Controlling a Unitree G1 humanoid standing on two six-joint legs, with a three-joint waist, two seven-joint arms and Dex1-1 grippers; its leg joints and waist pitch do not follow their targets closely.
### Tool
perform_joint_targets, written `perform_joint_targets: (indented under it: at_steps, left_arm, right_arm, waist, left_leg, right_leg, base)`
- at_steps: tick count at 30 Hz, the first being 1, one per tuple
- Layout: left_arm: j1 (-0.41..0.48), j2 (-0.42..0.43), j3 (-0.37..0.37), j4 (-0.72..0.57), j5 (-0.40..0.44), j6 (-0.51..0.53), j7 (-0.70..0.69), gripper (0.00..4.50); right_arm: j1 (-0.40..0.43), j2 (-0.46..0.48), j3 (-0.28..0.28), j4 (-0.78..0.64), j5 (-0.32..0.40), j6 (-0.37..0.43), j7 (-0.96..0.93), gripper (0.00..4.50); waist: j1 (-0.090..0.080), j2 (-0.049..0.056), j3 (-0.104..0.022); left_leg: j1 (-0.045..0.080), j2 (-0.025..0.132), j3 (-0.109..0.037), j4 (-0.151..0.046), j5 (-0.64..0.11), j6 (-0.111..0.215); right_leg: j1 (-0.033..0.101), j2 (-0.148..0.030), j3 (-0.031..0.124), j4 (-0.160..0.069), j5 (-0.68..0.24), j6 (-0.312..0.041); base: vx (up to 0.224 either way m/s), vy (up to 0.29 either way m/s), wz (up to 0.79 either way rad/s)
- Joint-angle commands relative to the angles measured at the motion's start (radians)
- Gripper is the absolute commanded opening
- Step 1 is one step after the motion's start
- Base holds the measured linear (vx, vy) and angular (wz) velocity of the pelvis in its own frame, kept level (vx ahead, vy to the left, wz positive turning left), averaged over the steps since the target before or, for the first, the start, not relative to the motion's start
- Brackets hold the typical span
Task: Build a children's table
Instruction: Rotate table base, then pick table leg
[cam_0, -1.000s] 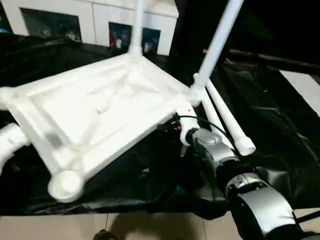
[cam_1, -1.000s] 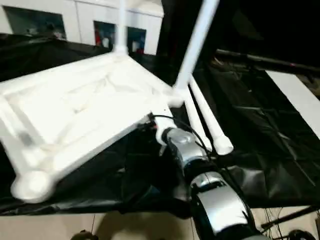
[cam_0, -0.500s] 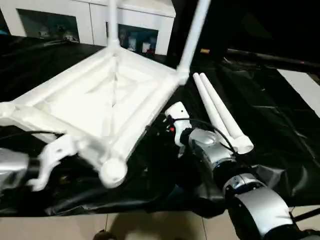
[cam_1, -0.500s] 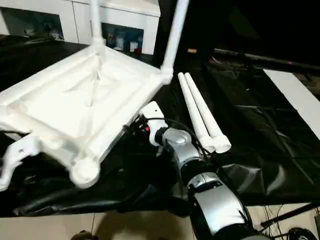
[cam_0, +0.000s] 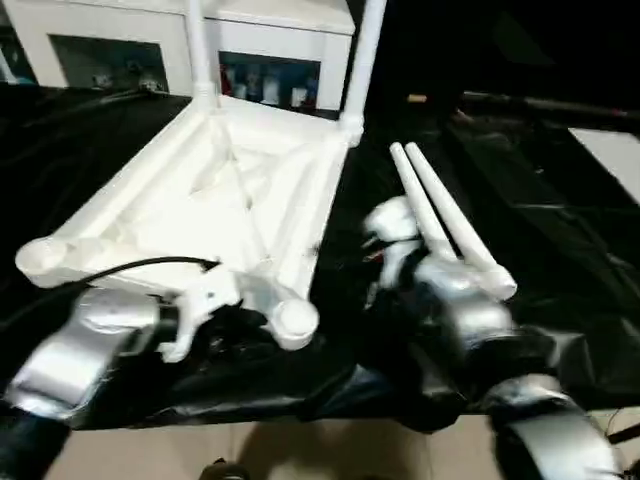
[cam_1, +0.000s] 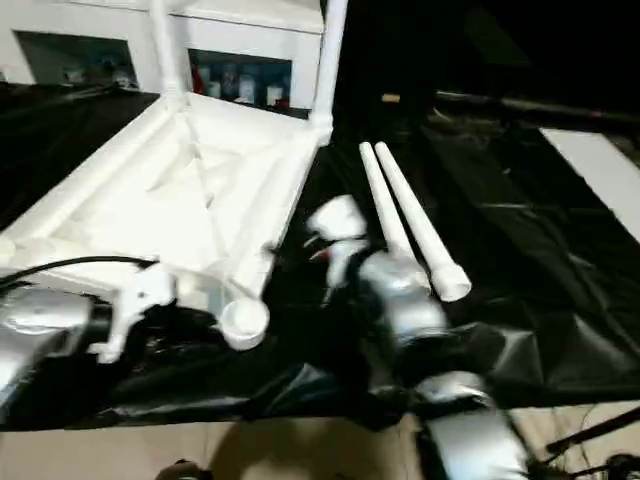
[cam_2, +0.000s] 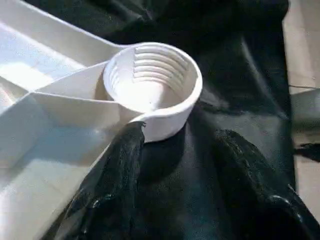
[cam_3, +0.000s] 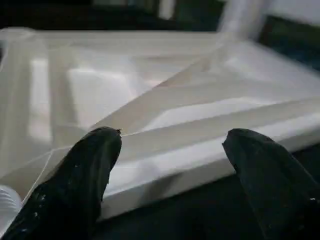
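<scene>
Your tabletop (cam_0: 210, 200) lies ribs-up on the black sheet (cam_0: 560, 230), two legs (cam_0: 362, 60) standing in its far sockets, two spare legs (cam_0: 450, 215) beside it. White cabinets (cam_0: 270, 40) stand behind. Both claws, left (cam_2: 175, 165) and right (cam_3: 170, 175), are spread, holding nothing.

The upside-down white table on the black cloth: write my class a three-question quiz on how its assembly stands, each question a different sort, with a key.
1. True or false: two legs stand upright in the far corner sockets of the tabletop.
2. How many loose legs lie on the black cloth? A one, B two, C three.
3. Fill in: the near corner socket by the left gripper is ____ inside and holds no leg.

Key: 1 true; 2 B; 3 threaded. Both the left gripper and the right gripper are open.
</scene>
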Motion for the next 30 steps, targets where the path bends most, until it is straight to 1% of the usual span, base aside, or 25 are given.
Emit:
perform_joint_targets:
  at_steps: [1,3,4,5,6,7,9,10,11,12,14,15,16,17,18,19,20,21,22,23,24,25,26,28,30]
  left_arm:
    - [-0.067,-0.052,-0.013,0.099,0.066,-0.076,0.088,2.48]
    - [-0.105,-0.095,-0.017,0.172,0.096,-0.126,0.142,2.48]
    - [-0.132,-0.126,-0.018,0.223,0.116,-0.157,0.187,2.48]
    - [-0.162,-0.160,-0.015,0.274,0.125,-0.184,0.230,2.48]
    - [-0.168,-0.168,-0.013,0.285,0.125,-0.189,0.240,2.48]
    - [-0.180,-0.182,-0.011,0.303,0.127,-0.197,0.255,2.48]
    - [-0.201,-0.206,-0.008,0.337,0.130,-0.215,0.277,2.48]
    - [-0.213,-0.214,-0.011,0.350,0.134,-0.226,0.283,2.48]
    - [-0.219,-0.217,-0.013,0.356,0.137,-0.233,0.284,2.48]
    - [-0.218,-0.225,0.000,0.338,0.115,-0.226,0.268,2.48]
    - [-0.207,-0.236,0.025,0.290,0.072,-0.222,0.235,2.48]
    - [-0.204,-0.237,0.030,0.279,0.064,-0.220,0.227,2.48]
    - [-0.197,-0.237,0.038,0.259,0.048,-0.216,0.213,2.48]
    - [-0.182,-0.232,0.057,0.210,0.004,-0.211,0.182,2.48]
    - [-0.182,-0.232,0.057,0.210,0.004,-0.211,0.182,2.57]
    - [-0.170,-0.213,0.072,0.151,-0.041,-0.181,0.158,2.57]
    - [-0.164,-0.194,0.081,0.108,-0.068,-0.151,0.142,2.57]
    - [-0.164,-0.194,0.081,0.108,-0.068,-0.151,0.142,2.57]
    - [-0.167,-0.176,0.084,0.081,-0.080,-0.124,0.129,2.57]
    - [-0.168,-0.174,0.085,0.078,-0.081,-0.121,0.127,2.57]
    - [-0.172,-0.162,0.089,0.065,-0.085,-0.100,0.121,2.57]
    - [-0.176,-0.149,0.094,0.059,-0.084,-0.081,0.114,2.57]
    - [-0.178,-0.141,0.097,0.056,-0.083,-0.069,0.108,2.57]
    - [-0.180,-0.121,0.106,0.060,-0.075,-0.060,0.097,2.57]
    - [-0.184,-0.099,0.118,0.068,-0.073,-0.048,0.089,2.57]
  right_arm:
    - [0.028,-0.052,-0.032,-0.106,-0.010,0.090,-0.031,3.88]
    - [0.043,-0.079,-0.048,-0.151,-0.028,0.136,-0.063,3.88]
    - [0.050,-0.090,-0.061,-0.176,-0.042,0.166,-0.092,3.88]
    - [0.059,-0.099,-0.076,-0.206,-0.056,0.197,-0.127,3.88]
    - [0.060,-0.099,-0.080,-0.212,-0.058,0.207,-0.137,3.88]
    - [0.062,-0.100,-0.088,-0.221,-0.060,0.224,-0.154,3.88]
    - [0.067,-0.103,-0.098,-0.244,-0.069,0.266,-0.200,3.88]
    - [0.068,-0.107,-0.101,-0.264,-0.084,0.300,-0.234,3.88]
    - [0.070,-0.109,-0.101,-0.277,-0.091,0.320,-0.251,3.88]
    - [0.073,-0.114,-0.097,-0.312,-0.100,0.363,-0.271,3.88]
    - [0.071,-0.126,-0.089,-0.369,-0.096,0.457,-0.281,3.88]
    - [0.069,-0.127,-0.090,-0.377,-0.091,0.469,-0.283,3.88]
    - [0.064,-0.128,-0.094,-0.390,-0.081,0.494,-0.286,3.88]
    - [0.037,-0.121,-0.124,-0.405,-0.043,0.570,-0.298,3.88]
    - [0.037,-0.121,-0.124,-0.405,-0.043,0.570,-0.298,4.14]
    - [-0.021,-0.118,-0.155,-0.348,-0.039,0.625,-0.348,4.14]
    - [-0.070,-0.122,-0.162,-0.281,-0.041,0.655,-0.364,4.21]
    - [-0.070,-0.122,-0.162,-0.281,-0.041,0.655,-0.364,4.28]
    - [-0.118,-0.125,-0.159,-0.205,-0.061,0.664,-0.385,4.40]
    - [-0.125,-0.125,-0.157,-0.193,-0.064,0.669,-0.389,4.40]
    - [-0.163,-0.122,-0.150,-0.123,-0.081,0.699,-0.408,4.40]
    - [-0.195,-0.119,-0.142,-0.055,-0.090,0.722,-0.421,4.40]
    - [-0.214,-0.116,-0.137,-0.014,-0.095,0.734,-0.429,4.40]
    - [-0.248,-0.106,-0.127,0.069,-0.094,0.743,-0.426,4.40]
    - [-0.277,-0.095,-0.117,0.137,-0.099,0.757,-0.432,4.40]
  waist:
    - [-0.006,0.041,-0.069]
    - [-0.003,0.038,-0.073]
    - [-0.006,0.041,-0.074]
    - [-0.007,0.045,-0.072]
    - [-0.007,0.041,-0.076]
    - [-0.010,0.041,-0.077]
    - [-0.013,0.047,-0.079]
    - [-0.017,0.047,-0.079]
    - [-0.018,0.045,-0.082]
    - [-0.021,0.043,-0.082]
    - [-0.025,0.041,-0.084]
    - [-0.025,0.044,-0.085]
    - [-0.026,0.041,-0.085]
    - [-0.027,0.040,-0.082]
    - [-0.027,0.042,-0.082]
    - [-0.030,0.036,-0.080]
    - [-0.030,0.022,-0.080]
    - [-0.032,0.029,-0.077]
    - [-0.031,0.015,-0.074]
    - [-0.030,0.020,-0.074]
    - [-0.029,0.022,-0.072]
    - [-0.028,0.014,-0.073]
    - [-0.029,0.022,-0.075]
    - [-0.028,0.024,-0.078]
    - [-0.025,0.021,-0.087]
  left_leg:
    - [0.014,0.006,0.000,-0.073,-0.243,-0.029]
    - [0.024,0.006,0.002,-0.069,-0.263,-0.032]
    - [0.013,0.005,-0.002,-0.070,-0.251,-0.034]
    - [0.010,0.003,-0.003,-0.071,-0.243,-0.036]
    - [0.015,0.003,-0.002,-0.068,-0.244,-0.039]
    - [0.016,0.003,-0.003,-0.068,-0.244,-0.035]
    - [0.008,0.003,-0.007,-0.068,-0.226,-0.035]
    - [0.012,0.000,-0.004,-0.066,-0.214,-0.031]
    - [0.014,0.000,-0.004,-0.065,-0.208,-0.030]
    - [0.010,0.001,-0.004,-0.064,-0.187,-0.026]
    - [0.008,0.001,-0.002,-0.062,-0.166,-0.013]
    - [0.008,0.001,-0.001,-0.061,-0.153,-0.005]
    - [0.008,0.002,0.000,-0.060,-0.150,0.000]
    - [0.007,0.002,0.001,-0.062,-0.154,0.004]
    - [0.008,0.003,0.001,-0.062,-0.161,0.003]
    - [0.007,0.004,0.000,-0.062,-0.163,-0.001]
    - [0.009,0.004,0.004,-0.063,-0.164,-0.001]
    - [0.010,0.003,0.003,-0.063,-0.170,-0.005]
    - [0.013,0.005,0.009,-0.060,-0.186,-0.008]
    - [0.010,0.003,0.006,-0.061,-0.180,-0.010]
    - [0.012,0.004,0.007,-0.062,-0.176,-0.015]
    - [0.011,0.004,0.007,-0.063,-0.172,-0.017]
    - [0.014,0.004,0.006,-0.063,-0.170,-0.026]
    - [0.013,0.005,0.006,-0.061,-0.152,-0.029]
    - [0.007,0.004,0.006,-0.058,-0.094,-0.023]
  right_leg:
    - [0.045,-0.063,0.056,-0.085,-0.130,-0.176]
    - [0.040,-0.064,0.058,-0.089,-0.166,-0.168]
    - [0.049,-0.068,0.057,-0.087,-0.181,-0.163]
    - [0.050,-0.065,0.055,-0.092,-0.191,-0.153]
    - [0.048,-0.063,0.054,-0.093,-0.192,-0.143]
    - [0.046,-0.064,0.054,-0.093,-0.181,-0.150]
    - [0.053,-0.067,0.052,-0.087,-0.162,-0.158]
    - [0.048,-0.061,0.053,-0.090,-0.140,-0.160]
    - [0.049,-0.061,0.053,-0.087,-0.120,-0.167]
    - [0.054,-0.060,0.053,-0.082,-0.081,-0.178]
    - [0.055,-0.062,0.053,-0.078,-0.048,-0.191]
    - [0.055,-0.062,0.054,-0.077,-0.028,-0.198]
    - [0.054,-0.062,0.054,-0.077,-0.021,-0.199]
    - [0.054,-0.064,0.054,-0.077,-0.038,-0.205]
    - [0.052,-0.065,0.054,-0.079,-0.051,-0.206]
    - [0.051,-0.065,0.053,-0.076,-0.075,-0.207]
    - [0.049,-0.063,0.052,-0.080,-0.092,-0.204]
    - [0.045,-0.065,0.051,-0.079,-0.133,-0.206]
    - [0.038,-0.065,0.054,-0.085,-0.161,-0.194]
    - [0.041,-0.066,0.053,-0.081,-0.172,-0.191]
    - [0.038,-0.066,0.053,-0.084,-0.188,-0.173]
    - [0.039,-0.066,0.053,-0.085,-0.188,-0.169]
    - [0.037,-0.066,0.052,-0.080,-0.178,-0.174]
    - [0.038,-0.065,0.052,-0.077,-0.129,-0.176]
    - [0.045,-0.063,0.052,-0.061,0.001,-0.191]
  base:
    - [0.000,0.000,0.00]
    - [0.000,0.000,0.00]
    - [0.000,0.000,0.00]
    - [0.000,0.000,0.00]
    - [0.000,0.000,0.00]
    - [0.000,0.000,0.00]
    - [0.000,0.000,0.00]
    - [0.000,0.000,0.00]
    - [0.000,0.000,0.00]
    - [0.000,0.000,0.00]
    - [0.000,0.000,0.00]
    - [0.000,0.000,0.00]
    - [0.000,0.000,0.00]
    - [0.000,0.000,0.00]
    - [0.000,0.000,0.00]
    - [0.000,0.000,0.00]
    - [0.000,0.000,0.00]
    - [0.000,0.000,0.00]
    - [0.000,0.000,0.00]
    - [0.000,0.000,0.00]
    - [0.000,0.000,0.00]
    - [0.000,0.000,0.00]
    - [0.000,0.000,0.00]
    - [0.000,0.000,0.00]
    - [0.000,0.000,0.00]
